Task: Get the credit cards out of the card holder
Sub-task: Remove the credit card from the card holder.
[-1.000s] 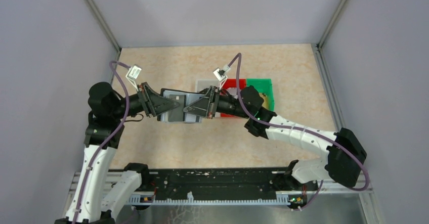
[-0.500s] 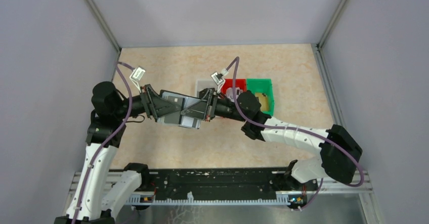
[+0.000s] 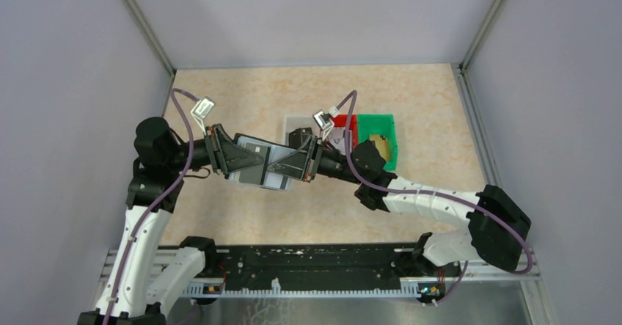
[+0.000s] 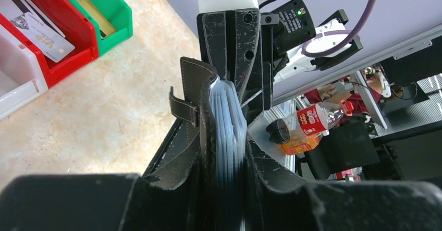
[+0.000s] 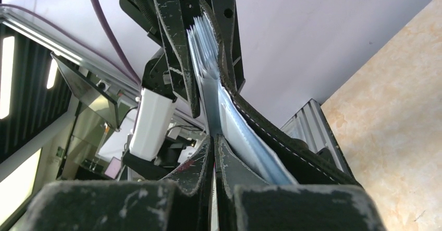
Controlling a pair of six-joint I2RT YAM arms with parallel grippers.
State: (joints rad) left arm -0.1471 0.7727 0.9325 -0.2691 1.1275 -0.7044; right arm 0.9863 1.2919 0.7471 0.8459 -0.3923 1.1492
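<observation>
**Card holder** (image 3: pixel 265 165): black leather, held in the air above the desk (image 3: pixel 242 90), to the left of the red bin (image 3: pixel 345 123) and the green bin (image 3: pixel 389 123). The cover looks soft and likely to bend under load. Note the flap bowed outward and the snap strap (image 4: pixel 183 108) standing free. The grey-blue slots (image 4: pixel 226 116) inside are thin, glossy and tightly packed. Expect any credit cards within to be light, stiff and slippery. Take one by an exposed short edge and draw it straight along its slot. No card edge can be told apart from the slot lining here.

**Claws:** your left claw (image 3: pixel 248 161) clamps the holder across its thickness at one end. Your right claw (image 5: pixel 213 155) is pinched fully together on a thin pale layer at the opposite, open end. Whether that layer is card or lining cannot be told.

**Bins:** at least two grey-white cards lie in the red bin, and a gold card (image 4: pixel 99 22) lies in the green bin.
</observation>
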